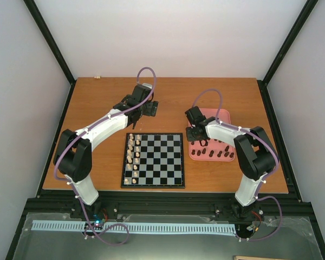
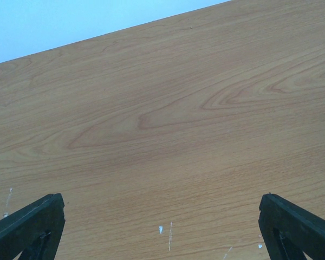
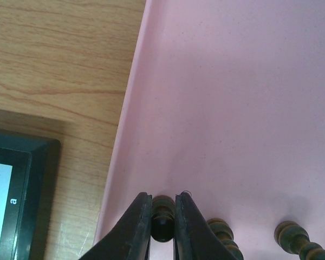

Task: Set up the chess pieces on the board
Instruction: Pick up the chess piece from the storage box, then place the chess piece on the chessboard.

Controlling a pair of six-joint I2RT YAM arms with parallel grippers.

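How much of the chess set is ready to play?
About half. The small cream chess pieces stand in the left columns of the black-framed checkered board. The right gripper is shut on one dark brown chess piece in the pink tray. The other dark pieces lie there; the left gripper is open.

Pink tray [image 1: 225, 115], rounded corners, lies flat on the right half of the wooden table [image 1: 97, 103]. Pale cream pieces [image 1: 133, 151] stand upright in two columns, well left of tray. Small tan object [image 1: 97, 77] at table's far edge. White slotted strip [image 1: 151, 228] runs below near edge.
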